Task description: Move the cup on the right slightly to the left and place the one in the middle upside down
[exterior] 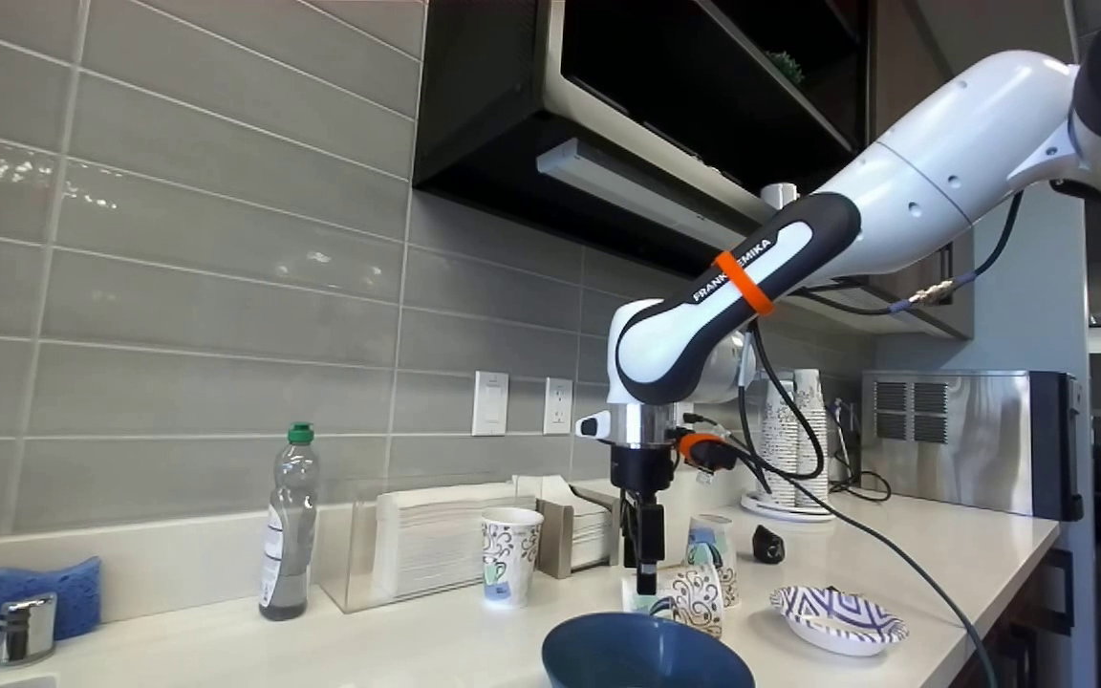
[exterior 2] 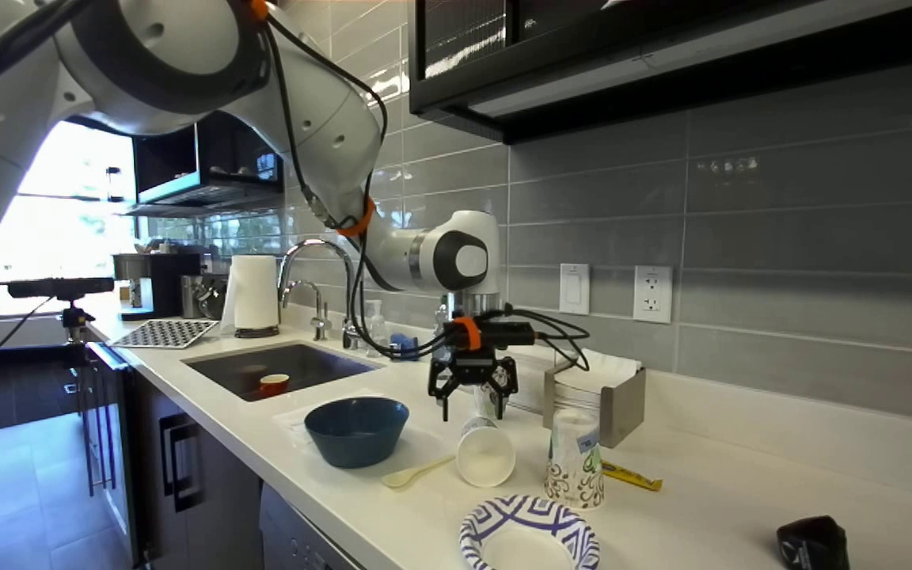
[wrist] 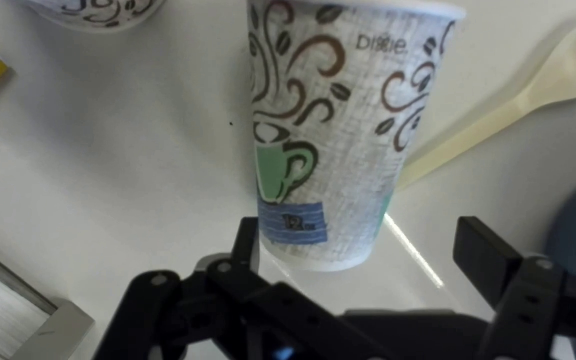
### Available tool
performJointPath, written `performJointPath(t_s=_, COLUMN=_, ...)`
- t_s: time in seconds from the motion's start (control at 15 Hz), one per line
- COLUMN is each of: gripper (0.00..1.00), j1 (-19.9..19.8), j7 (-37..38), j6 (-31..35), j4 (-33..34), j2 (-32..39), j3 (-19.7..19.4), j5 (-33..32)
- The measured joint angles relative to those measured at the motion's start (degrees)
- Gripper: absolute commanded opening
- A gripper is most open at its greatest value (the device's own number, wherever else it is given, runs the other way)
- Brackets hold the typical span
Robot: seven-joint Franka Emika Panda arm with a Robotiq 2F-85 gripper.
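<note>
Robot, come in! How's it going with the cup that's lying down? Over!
Fingers open, nothing gripped. Lying cup on its side, not upside down yet. Pale spoon close beside it, might get bumped. Over.

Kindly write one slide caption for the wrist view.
Open gripper near a Dixie paper cup lying on its side, a pale spoon beside it.

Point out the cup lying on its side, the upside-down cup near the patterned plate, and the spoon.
Lying cup (wrist: 338,131), in the wrist view: printed side wall.
Upside-down cup (exterior 2: 574,463), in an exterior view: side wall.
Spoon (wrist: 510,112), in the wrist view: handle.
</note>
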Motion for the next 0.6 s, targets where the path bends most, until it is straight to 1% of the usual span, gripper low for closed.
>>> performJointPath(t_s=0.6, gripper=1.00, j1=-0.70, j7=-1.80, j6=0.33, j4=3.03, j2=3.44, j3=-0.03, j5=0.00)
